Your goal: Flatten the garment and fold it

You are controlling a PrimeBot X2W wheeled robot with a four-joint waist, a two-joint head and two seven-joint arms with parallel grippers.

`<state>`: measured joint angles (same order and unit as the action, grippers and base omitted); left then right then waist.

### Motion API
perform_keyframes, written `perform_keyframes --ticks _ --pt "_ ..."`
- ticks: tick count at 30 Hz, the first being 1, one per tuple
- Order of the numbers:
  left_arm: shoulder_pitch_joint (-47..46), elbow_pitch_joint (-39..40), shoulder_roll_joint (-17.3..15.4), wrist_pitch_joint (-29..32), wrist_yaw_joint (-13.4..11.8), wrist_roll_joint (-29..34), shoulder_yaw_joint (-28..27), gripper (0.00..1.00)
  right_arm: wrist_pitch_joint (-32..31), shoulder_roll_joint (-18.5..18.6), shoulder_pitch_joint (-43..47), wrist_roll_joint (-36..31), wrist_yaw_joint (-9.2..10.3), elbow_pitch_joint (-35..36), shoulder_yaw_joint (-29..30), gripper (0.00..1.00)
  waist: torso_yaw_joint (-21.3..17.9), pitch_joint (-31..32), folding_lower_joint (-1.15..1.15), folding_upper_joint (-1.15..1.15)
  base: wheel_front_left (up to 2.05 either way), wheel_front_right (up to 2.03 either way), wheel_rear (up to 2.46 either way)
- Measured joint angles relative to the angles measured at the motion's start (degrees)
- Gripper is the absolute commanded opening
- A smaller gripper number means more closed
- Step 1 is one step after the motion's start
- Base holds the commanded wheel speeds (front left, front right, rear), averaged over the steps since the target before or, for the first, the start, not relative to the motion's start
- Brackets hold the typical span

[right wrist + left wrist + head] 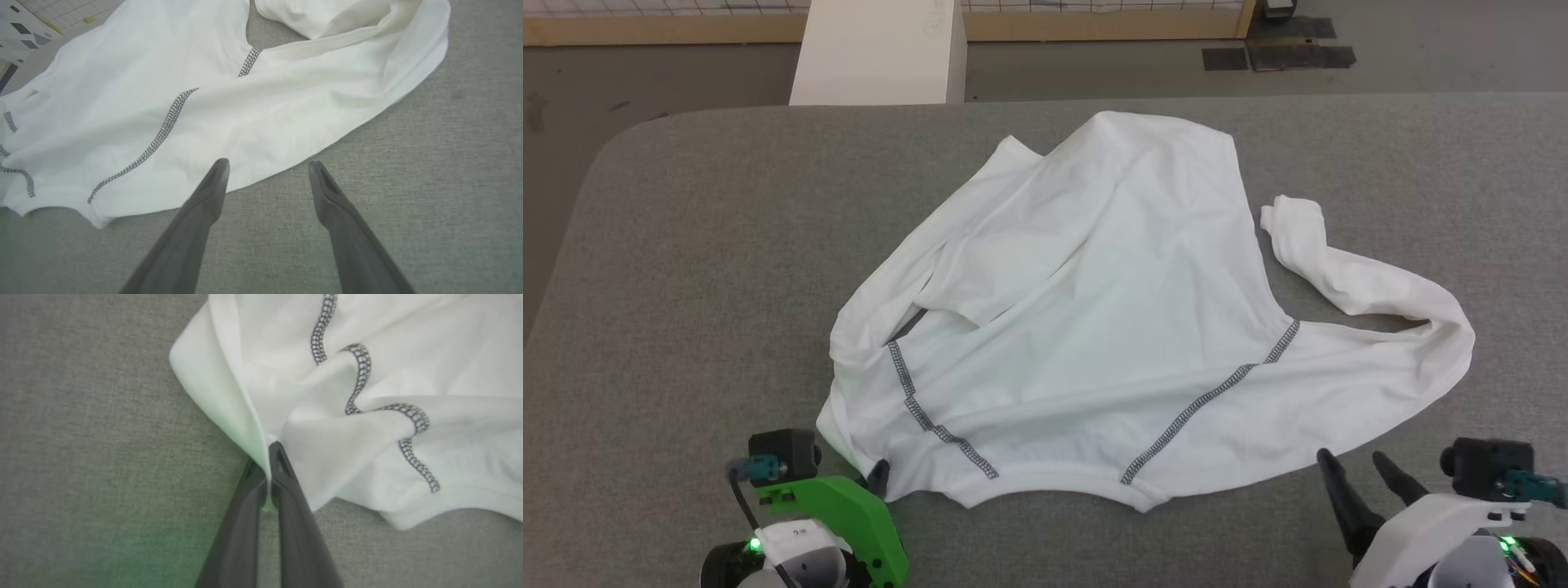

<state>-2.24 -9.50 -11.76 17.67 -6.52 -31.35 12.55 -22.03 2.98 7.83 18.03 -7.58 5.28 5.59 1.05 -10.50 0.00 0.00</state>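
I see a grey fabric-covered table [686, 245] with a rounded far-left corner. Just beyond its far edge a white box [878, 53] stands on the grey floor [1094, 77]. Behind it runs a wooden-framed grid panel [662, 28], with dark flat mats [1278, 53] near its right end.

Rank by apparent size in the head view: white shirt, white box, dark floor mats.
1. white shirt, by far the largest.
2. white box, cut off at the top edge.
3. dark floor mats, smallest.
Box and mats lie farther from the camera, so true sizes are unsure.
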Motion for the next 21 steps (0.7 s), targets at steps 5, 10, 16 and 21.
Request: perform_keyframes --ticks 5,10,16,21 --pt "-0.2 0.6 -0.01 -0.45 0.0 0.0 0.04 0.0 -1.21 -0.02 -3.43 -0.97 0.0 -3.5 -1.67 1.0 0.27 -1.42 0.0 0.0 0.0 0.0 0.0" --pt "-0.74 0.78 0.01 -0.97 0.23 -0.01 0.25 0.0 -6.72 -0.03 -6.09 -3.9 0.0 -7.32 -2.41 1.0 0.74 -2.89 0.0 0.0 0.0 0.0 0.0" --pt "-1.29 0.76 0.01 -1.42 0.51 -0.45 0.36 0.0 -12.63 0.54 -7.62 -5.28 0.03 -7.3 -4.22 0.96 1.37 -3.96 0.0 0.0 0.0 0.0 0.0" --pt "-1.4 0.71 0.03 -1.63 0.74 -0.62 0.45 0.0 -16.89 1.03 -7.86 -6.67 0.46 -5.25 -6.13 0.0 1.68 -4.29 0.0 0.0 0.0 0.0 0.0"
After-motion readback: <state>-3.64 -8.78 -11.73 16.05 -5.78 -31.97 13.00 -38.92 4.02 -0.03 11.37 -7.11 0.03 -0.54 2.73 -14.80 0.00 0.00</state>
